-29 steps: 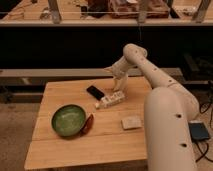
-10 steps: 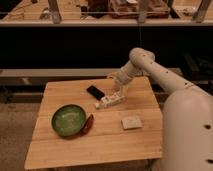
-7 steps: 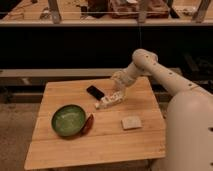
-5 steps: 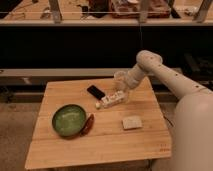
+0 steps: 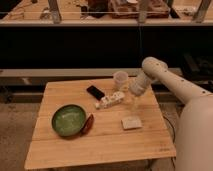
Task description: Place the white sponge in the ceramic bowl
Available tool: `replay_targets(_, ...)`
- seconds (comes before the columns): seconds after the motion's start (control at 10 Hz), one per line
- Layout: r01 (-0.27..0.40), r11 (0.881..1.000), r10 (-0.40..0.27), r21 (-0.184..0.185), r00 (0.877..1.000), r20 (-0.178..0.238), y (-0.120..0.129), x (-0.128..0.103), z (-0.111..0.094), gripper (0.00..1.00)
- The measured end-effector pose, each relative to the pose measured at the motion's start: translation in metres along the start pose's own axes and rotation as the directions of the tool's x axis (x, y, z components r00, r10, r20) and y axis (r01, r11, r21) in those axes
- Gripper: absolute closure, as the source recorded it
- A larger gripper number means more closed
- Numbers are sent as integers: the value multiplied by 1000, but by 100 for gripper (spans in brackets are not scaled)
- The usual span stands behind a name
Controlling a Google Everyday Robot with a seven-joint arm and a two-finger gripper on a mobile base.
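Note:
The white sponge (image 5: 131, 122) lies flat on the wooden table (image 5: 100, 147), right of centre. The ceramic bowl (image 5: 69, 120), green and glossy, sits at the table's left and holds nothing that I can see. My gripper (image 5: 135, 103) hangs from the white arm over the table's right side. It is a little above and behind the sponge and does not touch it. It is far to the right of the bowl.
A long white power-strip bar (image 5: 111, 100) lies at the table's middle, with a black flat device (image 5: 95, 92) behind it. A pale translucent cup (image 5: 120, 80) stands at the back. A red object (image 5: 88, 124) leans against the bowl's right side.
My arm has swung right, from over the power-strip bar toward the table's right side above the sponge. Nothing on the table has moved.

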Motion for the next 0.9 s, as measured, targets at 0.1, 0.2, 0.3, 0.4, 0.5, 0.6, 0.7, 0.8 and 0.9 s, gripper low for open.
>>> replay_targets(0.1, -28, 1000, 28, 5, 1000, 7, 5, 6, 9, 20)
replay_targets(0.2, -37, 999, 37, -2, 999, 11, 9, 6, 13, 20)
replay_targets(0.3, -44, 999, 44, -8, 999, 13, 14, 4, 17, 20)
replay_targets(0.4, -43, 999, 43, -11, 999, 16, 17, 1, 17, 20)
replay_targets(0.5, -50, 999, 50, -18, 999, 16, 25, 1, 17, 20)
replay_targets(0.6, -58, 998, 58, -17, 998, 16, 28, 4, 19, 20)
replay_targets(0.7, -63, 998, 63, -19, 998, 16, 30, 8, 29, 20)
replay_targets(0.8, -67, 998, 67, -20, 998, 17, 32, 13, 45, 20)
replay_targets(0.9, -72, 997, 72, -24, 997, 17, 35, 18, 53, 20)
